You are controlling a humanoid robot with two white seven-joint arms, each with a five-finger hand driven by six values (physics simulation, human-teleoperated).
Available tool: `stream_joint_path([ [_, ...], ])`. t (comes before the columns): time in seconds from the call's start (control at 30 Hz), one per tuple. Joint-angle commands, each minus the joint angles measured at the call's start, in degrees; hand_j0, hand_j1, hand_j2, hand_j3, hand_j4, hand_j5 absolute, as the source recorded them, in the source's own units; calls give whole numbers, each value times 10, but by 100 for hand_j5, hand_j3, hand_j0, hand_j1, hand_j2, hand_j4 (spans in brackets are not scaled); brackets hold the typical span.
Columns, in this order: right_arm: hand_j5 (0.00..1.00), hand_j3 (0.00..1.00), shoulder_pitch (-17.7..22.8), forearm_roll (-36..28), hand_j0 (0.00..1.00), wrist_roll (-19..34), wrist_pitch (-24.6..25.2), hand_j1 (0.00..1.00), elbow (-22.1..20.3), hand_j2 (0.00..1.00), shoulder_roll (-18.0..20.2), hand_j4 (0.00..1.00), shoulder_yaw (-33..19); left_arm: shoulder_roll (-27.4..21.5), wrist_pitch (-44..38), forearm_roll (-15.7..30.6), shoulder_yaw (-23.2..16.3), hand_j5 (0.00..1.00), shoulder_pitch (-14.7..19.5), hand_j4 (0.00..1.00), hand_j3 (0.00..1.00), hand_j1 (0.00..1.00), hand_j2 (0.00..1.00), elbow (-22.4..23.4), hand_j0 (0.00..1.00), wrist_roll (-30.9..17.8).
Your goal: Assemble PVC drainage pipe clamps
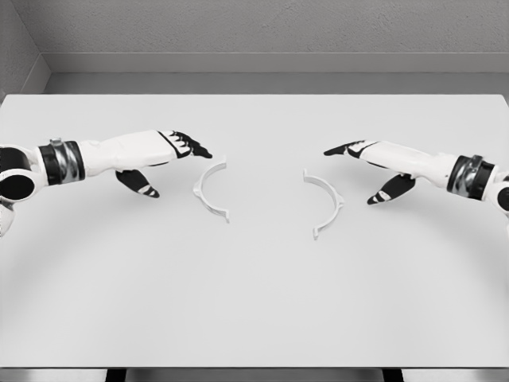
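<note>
The white table (254, 302) fills nearly the whole head view, bare from its near edge up to the work and with open surface on every side of it. Behind its far edge stand a grey wall and floor strip.

2 white arms reach in, 1 from each side, both stretched toward the middle at about the same depth. The left hand (163, 155) hovers with its dark fingertips extended and pointing right, thumb hanging below, holding nothing. The right hand (374, 163) mirrors it: fingers extended leftward and relaxed, thumb down, empty.

Between them lie the 2 clamp halves, flat on the table and well apart from each other. The left clamp half (208, 191) is an arc bulging leftward, its open side facing the centre; its upper end sits just beside and slightly below the left fingertips. The right clamp half (328, 200) bulges rightward, open side also facing the centre, lying below and a little left of the right fingertips. Each arc's end-to-end axis runs roughly near-to-far.

Each hand is plainly nearer its own half, so a short drop and reach should meet each piece. The gap between the facing arcs is unobstructed, which judges well for sliding them together; neither piece is near an edge.
</note>
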State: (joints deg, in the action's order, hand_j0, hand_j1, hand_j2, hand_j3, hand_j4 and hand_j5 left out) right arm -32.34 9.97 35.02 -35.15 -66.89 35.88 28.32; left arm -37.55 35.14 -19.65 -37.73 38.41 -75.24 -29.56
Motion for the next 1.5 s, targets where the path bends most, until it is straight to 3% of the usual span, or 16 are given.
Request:
stream_joint_path([
  [0.0,100,100,0,0,100,0,2,100,-5,100,-5,100,0,12,-1,-1,-1,100,0,100,100,100,100,1,100,0],
  [0.23,100,100,5,22,100,0,2,100,-5,100,-23,100,0,23,-1,-15,1,100,7,100,100,100,100,3,100,0],
  [0.63,100,100,19,29,100,0,2,100,-20,100,-40,100,0,64,-1,-56,7,100,13,100,100,100,100,60,100,4],
  [0.9,100,100,20,29,100,0,2,100,-20,100,-53,100,2,92,-1,-73,5,100,21,100,100,100,100,68,100,5],
  [1.23,100,100,16,45,100,0,2,100,-18,100,-85,100,1,94,-1,-73,7,100,22,100,100,100,100,75,100,5],
  [1.47,100,100,13,52,100,0,2,100,-18,100,-86,100,1,101,-1,-73,7,100,24,100,100,100,100,75,100,5],
])
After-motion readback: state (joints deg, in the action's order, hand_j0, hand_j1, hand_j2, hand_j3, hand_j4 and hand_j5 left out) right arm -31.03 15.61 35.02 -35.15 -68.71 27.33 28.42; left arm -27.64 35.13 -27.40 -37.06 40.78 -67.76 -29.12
